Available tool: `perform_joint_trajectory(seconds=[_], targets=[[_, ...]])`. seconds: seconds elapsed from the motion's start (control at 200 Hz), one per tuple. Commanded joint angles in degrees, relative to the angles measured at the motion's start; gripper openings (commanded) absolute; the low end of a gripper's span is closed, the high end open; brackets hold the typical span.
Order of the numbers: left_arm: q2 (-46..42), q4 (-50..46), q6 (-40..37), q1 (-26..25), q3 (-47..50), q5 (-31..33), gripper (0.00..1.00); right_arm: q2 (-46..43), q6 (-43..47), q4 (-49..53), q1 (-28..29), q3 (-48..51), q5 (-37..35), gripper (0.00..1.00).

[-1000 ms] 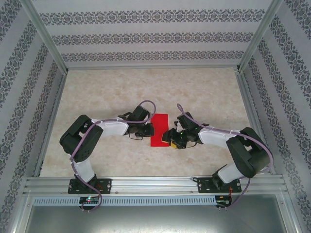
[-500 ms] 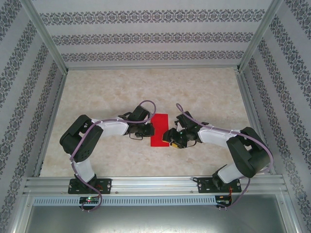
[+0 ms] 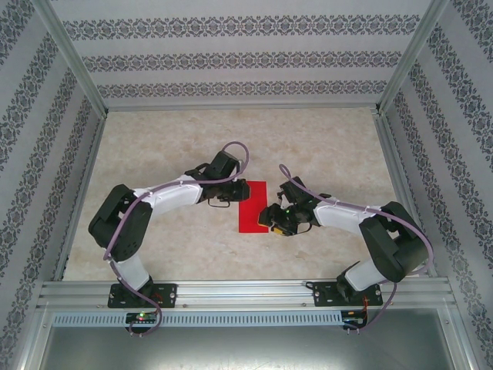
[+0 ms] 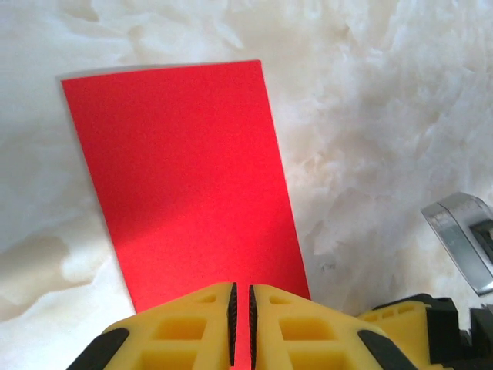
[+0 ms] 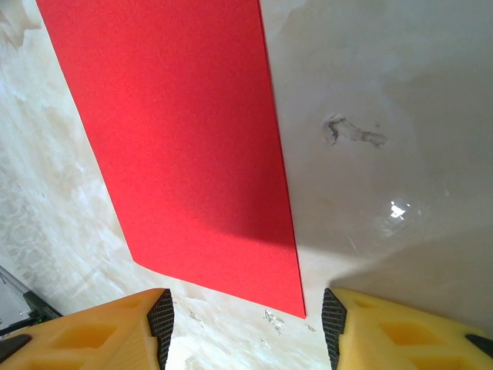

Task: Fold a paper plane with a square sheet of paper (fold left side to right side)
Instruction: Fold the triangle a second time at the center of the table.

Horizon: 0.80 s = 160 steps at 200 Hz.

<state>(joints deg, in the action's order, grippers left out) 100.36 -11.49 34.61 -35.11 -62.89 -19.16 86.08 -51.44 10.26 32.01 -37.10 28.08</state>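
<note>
Top view, paper: the paper (image 3: 252,206) is a narrow red rectangle lying flat at mid-table between the two arms. Its long axis runs near to far, with the far end leaning slightly right.
Top view, hands: the left gripper (image 3: 240,190) is at the paper's far left corner, and the right gripper (image 3: 268,218) is at its near right edge.
Top view, surface and room: the table (image 3: 192,139) is pale and marbled. The walls (image 3: 246,58) have bands of dark ornament, and a metal frame (image 3: 77,69) stands at the corners.
Left wrist, paper: the paper (image 4: 185,177) runs away from the camera and leans left, its far short edge square.
Left wrist, hand: the left gripper (image 4: 240,297) is narrow, with only a thin slit between its yellow fingers, and it sits over the near end of the paper. Whether it touches the paper cannot be told.
Right wrist, paper: the paper (image 5: 177,131) slants from upper left to a near corner at lower right, flat on the table (image 5: 385,116).
Right wrist, hand: the right gripper (image 5: 246,312) is wide and holds nothing. The paper's near corner lies just ahead, between its fingers.
</note>
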Motion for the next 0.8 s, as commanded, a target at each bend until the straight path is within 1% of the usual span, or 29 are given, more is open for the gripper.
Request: perform_joint_trajectory(seconds=[0.0, 0.13, 0.225, 0.445, 0.794], targets=[[3.15, -3.67, -2.03, 1.39, -1.93, 1.31, 0.16, -0.82, 1.29, 1.51, -0.32, -1.3, -1.0, 0.55], [6.23, -3.5, -2.26, 2.23, -3.35, 0.97, 0.16, -1.27, 1.66, 1.73, -0.43, -1.15, -1.18, 0.56], [7.8, -4.33, -2.35, 2.49, -3.91, 2.63, 0.15, -1.89, 1.76, 1.81, -0.54, -0.96, -1.17, 0.56], [8.58, -2.46, -1.92, 2.57, -1.44, 3.08, 0.15, -3.61, 1.66, 1.94, -0.77, -0.78, -1.43, 0.56], [8.63, -0.67, -1.83, 2.56, 1.93, 3.33, 0.14, -2.17, 1.67, 2.18, -0.78, -1.22, -0.99, 0.55]])
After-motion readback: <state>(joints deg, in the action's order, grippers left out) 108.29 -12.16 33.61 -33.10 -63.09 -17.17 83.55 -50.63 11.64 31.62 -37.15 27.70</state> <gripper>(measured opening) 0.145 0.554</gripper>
